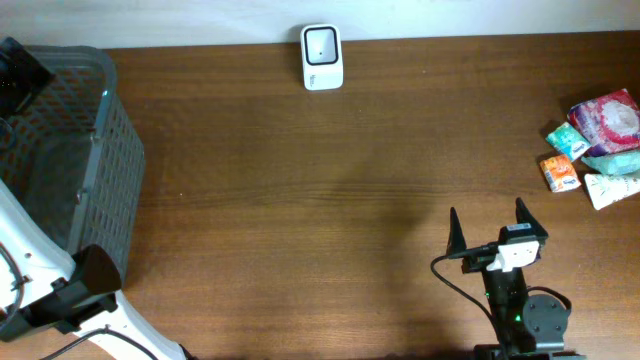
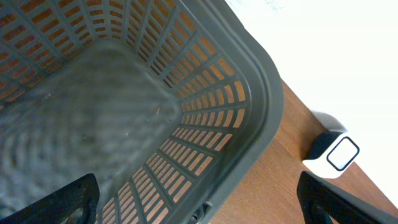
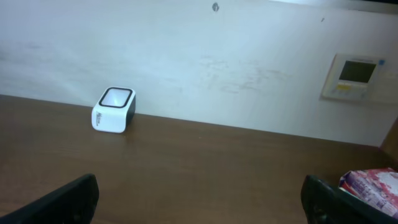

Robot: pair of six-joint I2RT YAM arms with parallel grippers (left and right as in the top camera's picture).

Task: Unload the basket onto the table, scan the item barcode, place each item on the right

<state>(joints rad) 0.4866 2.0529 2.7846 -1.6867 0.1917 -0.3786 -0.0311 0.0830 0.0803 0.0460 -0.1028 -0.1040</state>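
A white barcode scanner (image 1: 322,57) with a dark window stands at the table's far edge; it also shows in the left wrist view (image 2: 333,152) and the right wrist view (image 3: 114,110). A pile of small packets (image 1: 598,148), pink, teal, orange and white, lies at the far right; one pink packet (image 3: 372,185) shows in the right wrist view. My right gripper (image 1: 490,225) stands open and empty over bare wood near the front, well short of the packets. My left gripper (image 2: 199,202) is open and empty, hovering over the basket's rim.
A grey mesh basket (image 1: 110,150) stands at the table's left end; its inside (image 2: 93,124) looks empty where it shows. A wall panel (image 3: 356,76) hangs behind the table. Bare brown wood lies between the scanner and the packets.
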